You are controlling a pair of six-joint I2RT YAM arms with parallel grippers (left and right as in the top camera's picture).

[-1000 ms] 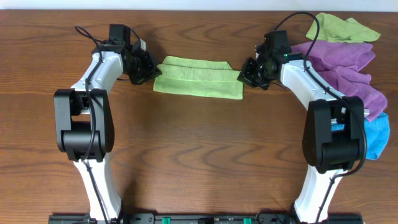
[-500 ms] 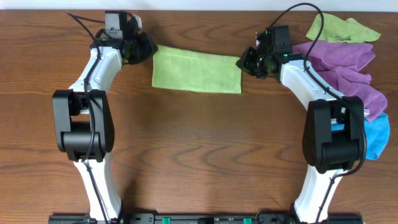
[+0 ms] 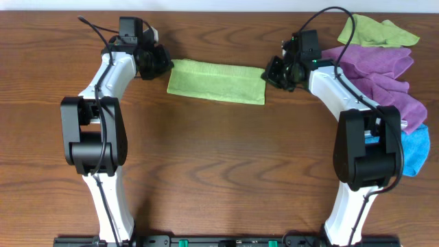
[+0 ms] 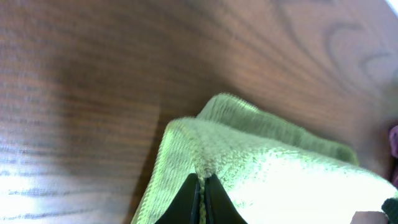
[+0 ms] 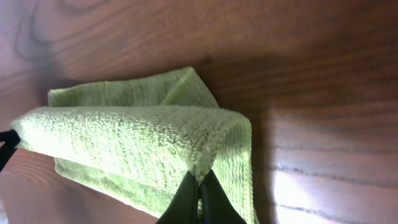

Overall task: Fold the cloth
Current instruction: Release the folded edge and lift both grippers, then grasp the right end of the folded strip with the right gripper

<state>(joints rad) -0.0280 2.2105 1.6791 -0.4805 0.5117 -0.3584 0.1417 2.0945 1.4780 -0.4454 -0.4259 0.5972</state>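
wooden table (image 3: 219, 158) under green cloth (image 3: 217, 81)

The cloth (image 3: 217, 81), midway along the far edge of the worktop, is a plain light lime green. Its looped pile turns pale, nearly yellow-white, where light strikes it in the wrist views. The table (image 3: 219, 158) is reddish-brown wood with darker wavy grain and a few whitish glare patches. The left arm (image 3: 110, 77) and right arm (image 3: 330, 86) have white shells with black joints. The left gripper (image 3: 167, 65) and right gripper (image 3: 267, 73) are black. At the far right corner lies a second cloth (image 3: 377, 31) of a similar lime green. Purple cloths (image 3: 384, 75) lie along the right edge, and next to them lies a bright blue cloth (image 3: 415, 151).
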